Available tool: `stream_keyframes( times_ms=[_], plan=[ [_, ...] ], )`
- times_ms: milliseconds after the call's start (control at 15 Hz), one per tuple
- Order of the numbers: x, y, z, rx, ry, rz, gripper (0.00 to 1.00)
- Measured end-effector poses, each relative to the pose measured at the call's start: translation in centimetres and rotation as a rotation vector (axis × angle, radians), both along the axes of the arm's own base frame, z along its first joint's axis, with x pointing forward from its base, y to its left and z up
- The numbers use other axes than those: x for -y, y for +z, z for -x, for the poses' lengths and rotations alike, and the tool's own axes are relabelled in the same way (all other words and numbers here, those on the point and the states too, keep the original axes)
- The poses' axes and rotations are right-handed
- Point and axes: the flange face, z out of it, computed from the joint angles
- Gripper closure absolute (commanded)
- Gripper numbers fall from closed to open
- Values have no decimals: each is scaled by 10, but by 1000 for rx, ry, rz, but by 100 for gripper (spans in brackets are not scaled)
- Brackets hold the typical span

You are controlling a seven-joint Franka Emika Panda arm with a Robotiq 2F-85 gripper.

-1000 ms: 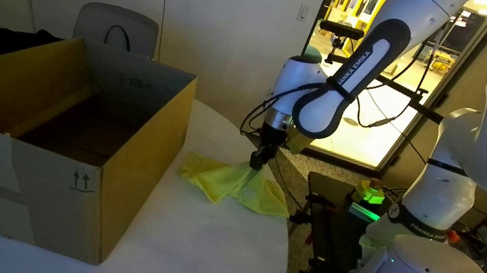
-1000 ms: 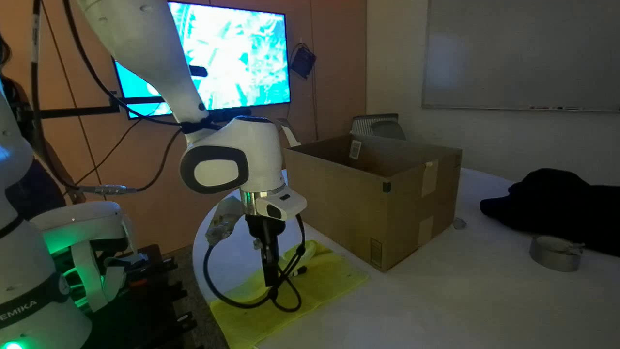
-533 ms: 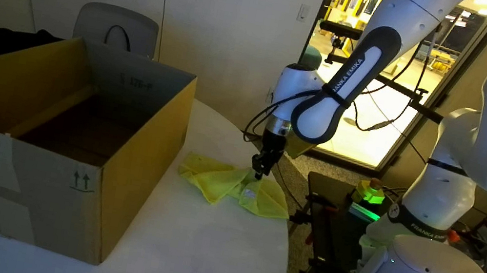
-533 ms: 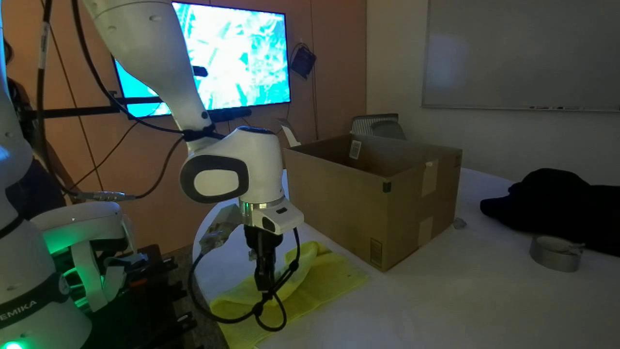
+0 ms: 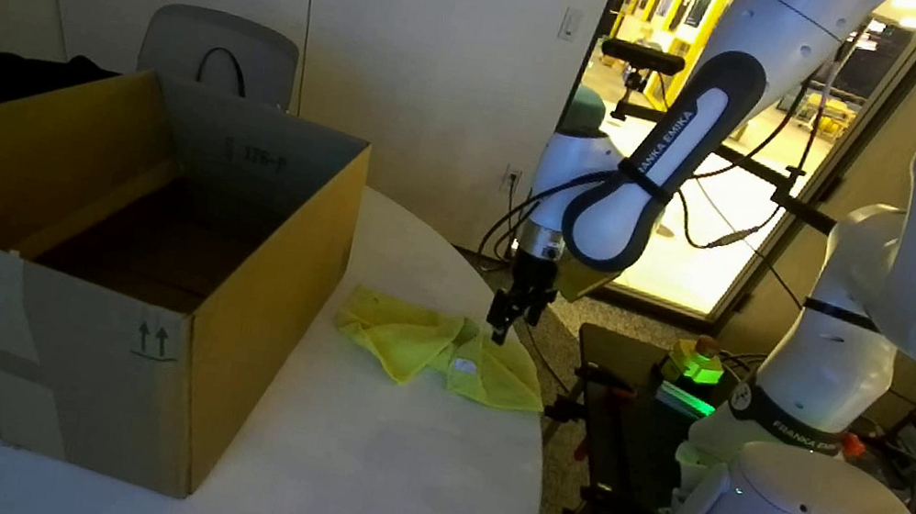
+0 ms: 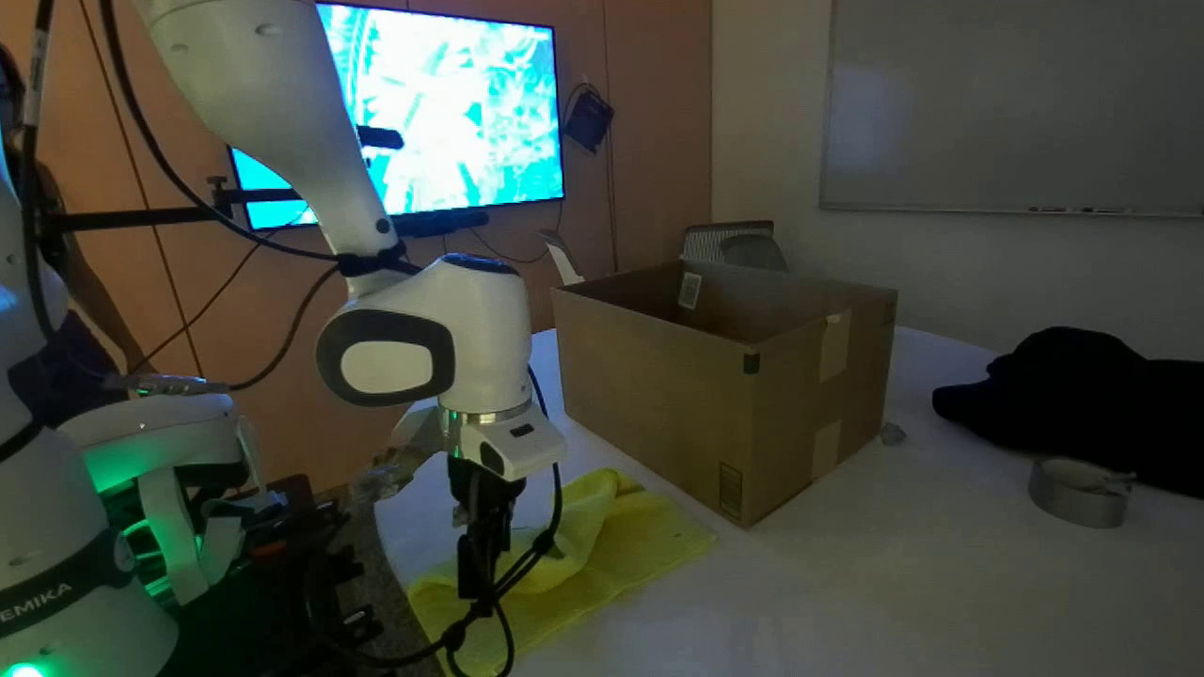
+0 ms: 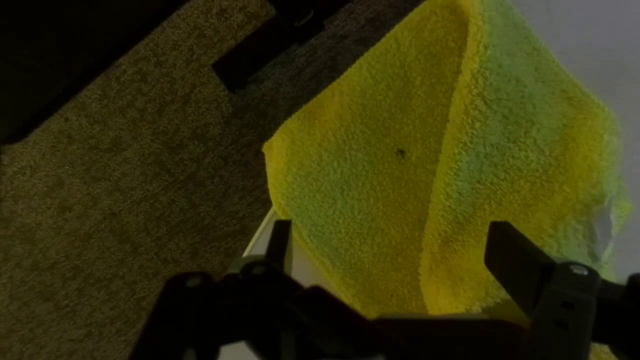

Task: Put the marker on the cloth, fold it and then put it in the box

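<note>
The yellow-green cloth lies at the round table's edge with part of it folded over; the raised fold crosses the wrist view. A pale tag shows on it. No part of the marker can be made out; it is hidden or out of view. My gripper is open, its fingers far apart over the cloth with nothing held between them. One finger appears past the cloth's edge, above bare table. In an exterior view the gripper hangs close by the cloth's far side. The cardboard box stands open-topped beside the cloth.
Near the box lie a black garment and a grey tape roll. A cable loops down around the gripper. The white table ends close to the cloth, with dark carpet below.
My jaws, closed on the cloth's edge a second ago, have spread and let it go. The lifted edge has dropped into a fold, and the arm has drawn back toward its base, somewhat lower.
</note>
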Motion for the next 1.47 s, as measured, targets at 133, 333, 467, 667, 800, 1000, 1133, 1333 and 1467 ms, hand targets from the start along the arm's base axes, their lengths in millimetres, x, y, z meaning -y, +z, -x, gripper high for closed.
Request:
stream_keyframes(
  times_ms=[133,333,467,667,800,1000,1133,1333,1467],
  plan=[
    [7,2,11,-9,-6,-18,0],
    [19,2,18,-24,17,-71,0],
    [22,-1,22,-30,68,-98,0],
    [19,-10,26,-41,175,-127,0],
    [13,-18,28,-54,255,-142,0],
    [1,-32,30,-81,374,-152,0],
    [-7,-43,31,-94,435,-143,0],
    [-12,-58,35,-103,493,-128,0],
    [-13,-66,37,-105,514,-121,19]
  ],
)
